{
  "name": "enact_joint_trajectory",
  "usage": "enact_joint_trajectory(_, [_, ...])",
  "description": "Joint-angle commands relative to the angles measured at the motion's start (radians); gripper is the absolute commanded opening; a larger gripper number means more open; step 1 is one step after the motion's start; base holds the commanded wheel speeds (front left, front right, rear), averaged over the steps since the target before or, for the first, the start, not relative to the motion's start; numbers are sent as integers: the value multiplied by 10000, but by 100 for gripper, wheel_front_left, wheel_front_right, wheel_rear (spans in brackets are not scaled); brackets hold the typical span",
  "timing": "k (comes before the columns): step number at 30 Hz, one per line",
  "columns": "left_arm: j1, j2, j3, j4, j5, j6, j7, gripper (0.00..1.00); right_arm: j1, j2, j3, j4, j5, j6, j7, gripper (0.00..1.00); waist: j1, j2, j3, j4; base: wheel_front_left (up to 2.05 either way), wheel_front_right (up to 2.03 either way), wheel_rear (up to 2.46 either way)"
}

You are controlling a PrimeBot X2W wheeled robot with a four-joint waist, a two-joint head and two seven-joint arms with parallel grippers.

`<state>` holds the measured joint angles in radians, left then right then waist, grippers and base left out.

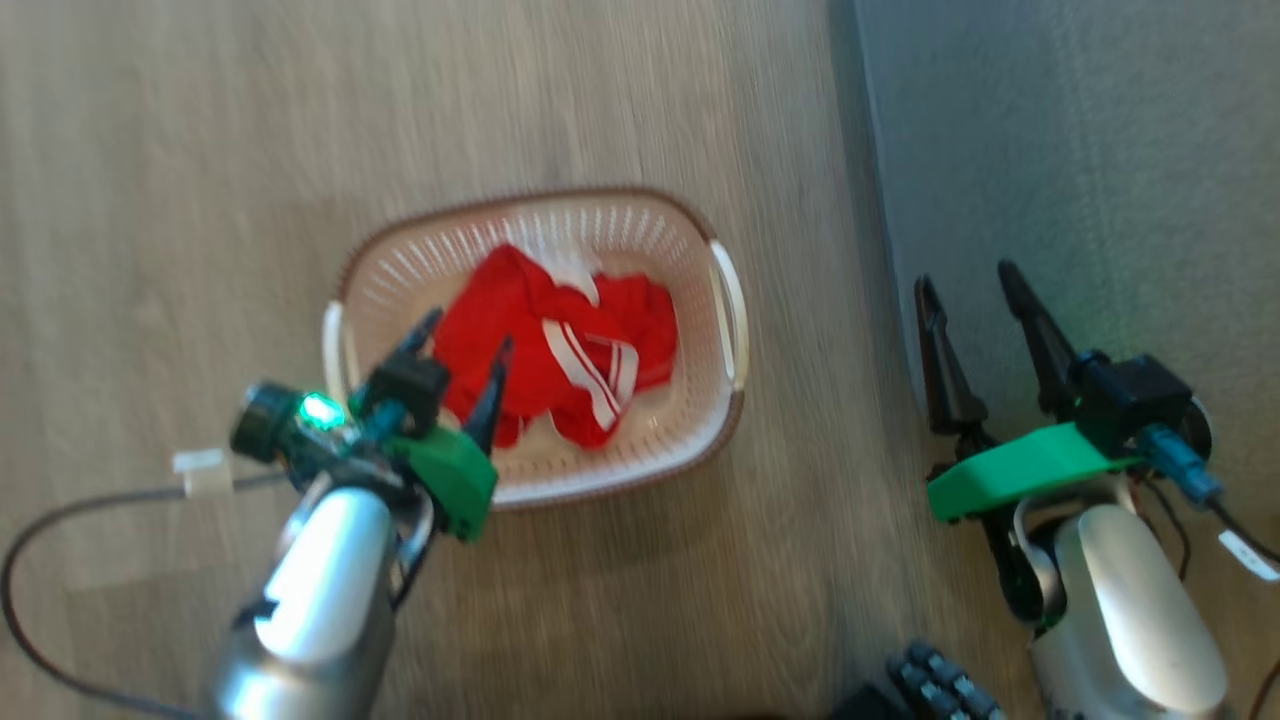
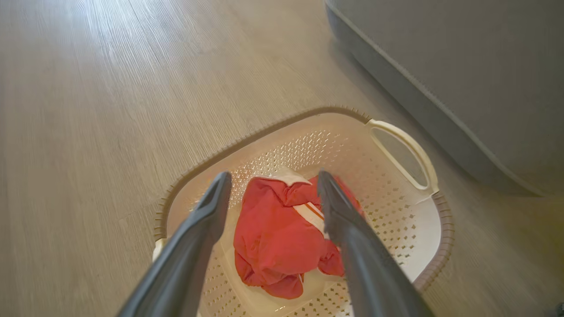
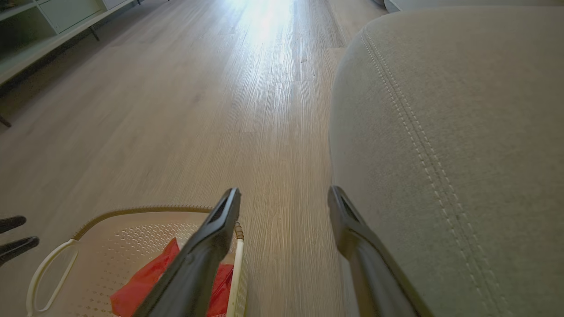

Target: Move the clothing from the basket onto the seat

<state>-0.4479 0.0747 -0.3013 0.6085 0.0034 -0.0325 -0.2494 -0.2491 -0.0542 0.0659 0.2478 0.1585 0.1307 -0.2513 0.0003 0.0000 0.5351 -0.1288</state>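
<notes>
A red garment, the clothing (image 1: 560, 350), lies crumpled in the middle of the basket (image 1: 520, 195), which stands on the wood floor (image 1: 200, 150). Bare floor lies open beyond the basket and to its left. On its right a narrow strip of floor separates its white handle (image 1: 735, 310) from the edge of the grey seat (image 1: 1080, 150). The left gripper (image 1: 470, 330) hangs over the basket's left half, jaws wide apart and empty, the clothing seen between them; whether they touch the fabric cannot be told. The right gripper (image 1: 965, 277) sits over the seat's edge beside that strip, jaws apart, holding nothing.
</notes>
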Motion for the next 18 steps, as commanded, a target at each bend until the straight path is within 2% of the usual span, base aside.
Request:
enact_joint_trajectory(1, [-372, 250, 136, 112, 126, -23, -124, 100, -19, 40, 191, -460, 112, 0, -105, 100, -3, 0, 1149, -397, 0, 0, 0])
enact_joint_trajectory(8, [-1647, 593, -497, 1760, 614, -226, -124, 100, -105, 40, 109, -1048, 363, 0, -105, 100, -3, 0, 2339, -540, 0, 0, 0])
enact_joint_trajectory(18, [-3495, 888, -1326, 3540, 1060, -190, -124, 100, -279, 40, 88, -1937, 650, 0, -105, 100, -3, 0, 3776, -752, 0, 0, 0])
